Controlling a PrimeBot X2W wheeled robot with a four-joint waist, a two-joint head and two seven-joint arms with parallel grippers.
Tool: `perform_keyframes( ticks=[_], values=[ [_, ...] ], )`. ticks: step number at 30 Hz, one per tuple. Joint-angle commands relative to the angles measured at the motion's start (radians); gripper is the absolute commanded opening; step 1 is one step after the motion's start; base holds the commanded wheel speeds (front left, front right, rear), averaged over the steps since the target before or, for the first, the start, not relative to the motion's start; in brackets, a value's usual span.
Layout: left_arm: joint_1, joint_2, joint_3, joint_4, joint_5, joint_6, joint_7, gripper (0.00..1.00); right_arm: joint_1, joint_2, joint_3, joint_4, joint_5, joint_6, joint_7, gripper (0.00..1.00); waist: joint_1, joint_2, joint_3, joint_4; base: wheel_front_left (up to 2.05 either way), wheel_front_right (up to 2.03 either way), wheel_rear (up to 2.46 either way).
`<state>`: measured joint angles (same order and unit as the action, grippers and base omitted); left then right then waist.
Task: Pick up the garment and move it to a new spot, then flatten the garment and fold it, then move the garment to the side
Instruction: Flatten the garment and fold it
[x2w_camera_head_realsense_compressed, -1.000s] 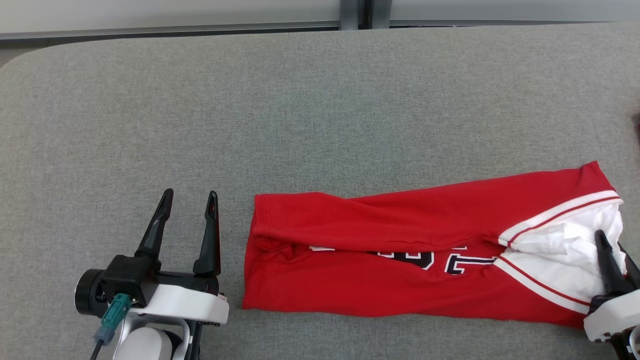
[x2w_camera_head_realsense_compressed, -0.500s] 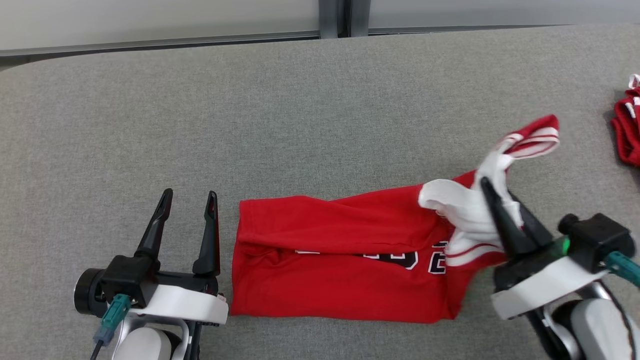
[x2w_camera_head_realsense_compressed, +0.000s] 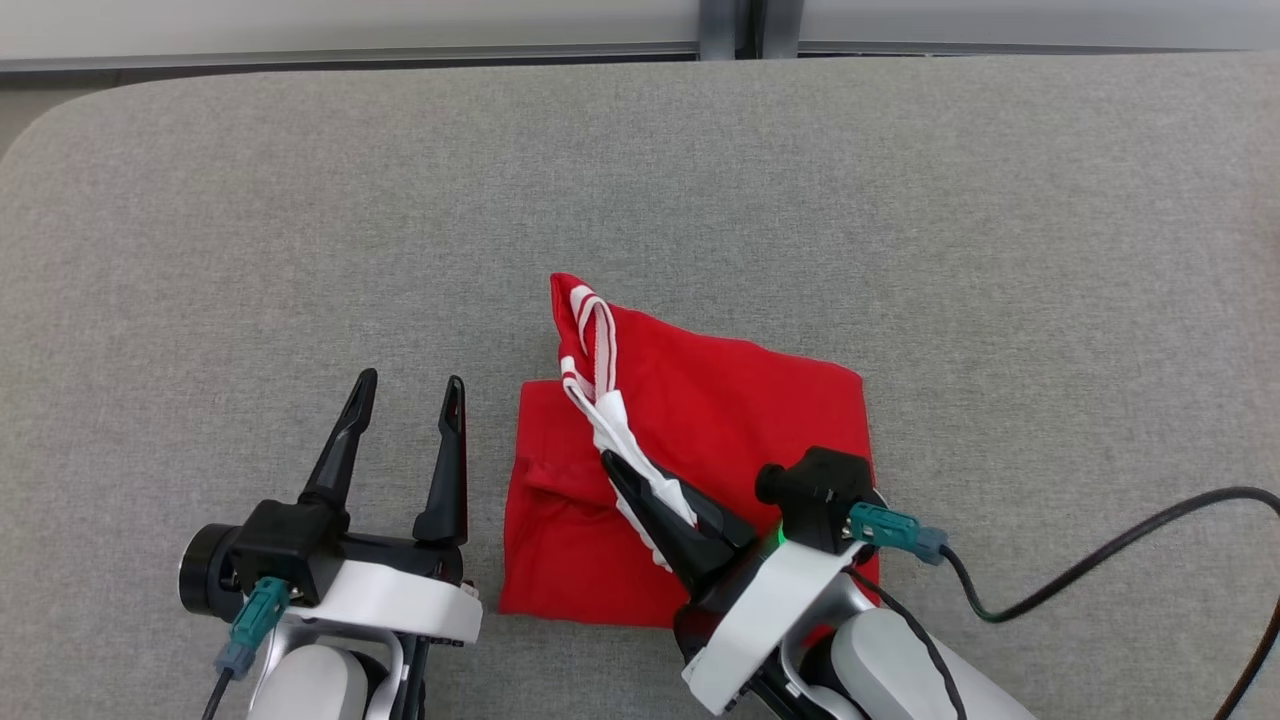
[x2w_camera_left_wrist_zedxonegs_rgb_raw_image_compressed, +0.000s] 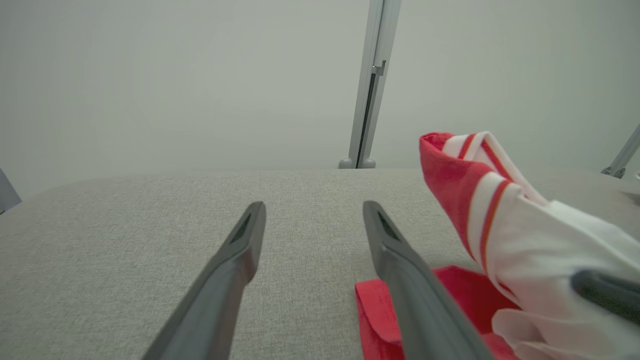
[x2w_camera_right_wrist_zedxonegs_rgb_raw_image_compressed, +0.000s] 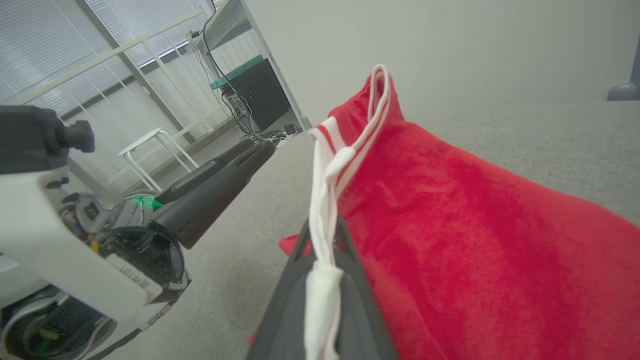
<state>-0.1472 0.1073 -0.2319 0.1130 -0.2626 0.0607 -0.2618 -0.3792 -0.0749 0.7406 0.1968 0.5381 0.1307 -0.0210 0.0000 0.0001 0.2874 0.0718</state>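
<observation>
Got garment (x2w_camera_head_realsense_compressed: 720, 400) on grey padded surface (x2w_camera_head_realsense_compressed: 300, 200), close to front edge, about mid-width, well clear of back edge and both side edges. Folded over into rough red square, lying flat apart from one end. Clenched on that end's white-and-red trim (x2w_camera_head_realsense_compressed: 590, 340) with right gripper (x2w_camera_head_realsense_compressed: 607, 458), no gap between fingers (confirmed in right wrist view: white cloth sandwiched at right gripper (x2w_camera_right_wrist_zedxonegs_rgb_raw_image_compressed: 322, 235), red body of garment (x2w_camera_right_wrist_zedxonegs_rgb_raw_image_compressed: 475, 225) draped off to that view's right). Trim lifted off surface, sticking up past fingertips toward back edge.

Left gripper (x2w_camera_head_realsense_compressed: 412, 380) parked just beside garment's left edge, released wide, gripping nothing, not touching cloth as far as can tell. Same in left wrist view: left gripper (x2w_camera_left_wrist_zedxonegs_rgb_raw_image_compressed: 314, 205) spread over bare surface, raised trim of garment (x2w_camera_left_wrist_zedxonegs_rgb_raw_image_compressed: 500, 210) off to that view's right, with right gripper's dark fingertip (x2w_camera_left_wrist_zedxonegs_rgb_raw_image_compressed: 600, 295) against white cloth.

Also seen: black cable (x2w_camera_head_realsense_compressed: 1100, 545) trailing from right wrist toward right edge; white stool (x2w_camera_right_wrist_zedxonegs_rgb_raw_image_compressed: 150, 137) on floor beyond surface in right wrist view.
</observation>
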Motion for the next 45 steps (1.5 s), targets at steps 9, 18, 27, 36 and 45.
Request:
perform_keyframes(
  ticks=[9, 18, 27, 36, 45],
  values=[
    [-0.027, -0.014, 0.007, 0.013, 0.016, -0.016, -0.004, 1.0, -0.099, 0.023, 0.084, 0.191, 0.101, 0.0, -0.105, 1.0, 0.0, -0.0001, 0.015, 0.023, 0.0, 0.0, 0.0],
    [-0.015, -0.019, 0.021, 0.017, 0.029, -0.022, -0.004, 1.0, -0.18, 0.021, 0.044, 0.104, 0.118, 0.0, -0.233, 1.0, 0.0, -0.0001, 0.004, -0.003, 0.0, 0.0, 0.0],
    [0.001, -0.009, 0.043, 0.017, 0.041, -0.016, -0.003, 1.0, -0.067, -0.097, -0.273, 0.023, -0.024, 0.0, -0.244, 1.0, 0.0, -0.0001, -0.014, -0.033, 0.0, 0.0, 0.0],
    [0.038, 0.012, 0.071, 0.015, 0.027, -0.007, -0.004, 1.0, 0.171, -0.172, -0.542, -0.037, -0.11, 0.0, -0.214, 1.0, 0.0, -0.0001, -0.07, -0.068, 0.0, 0.0, 0.0],
    [0.109, 0.03, 0.075, 0.015, 0.011, -0.001, 0.012, 1.0, 0.317, -0.165, -0.62, -0.121, -0.17, 0.0, -0.134, 1.0, 0.0, -0.0001, -0.146, -0.082, 0.0, 0.0, 0.0]
  ],
)
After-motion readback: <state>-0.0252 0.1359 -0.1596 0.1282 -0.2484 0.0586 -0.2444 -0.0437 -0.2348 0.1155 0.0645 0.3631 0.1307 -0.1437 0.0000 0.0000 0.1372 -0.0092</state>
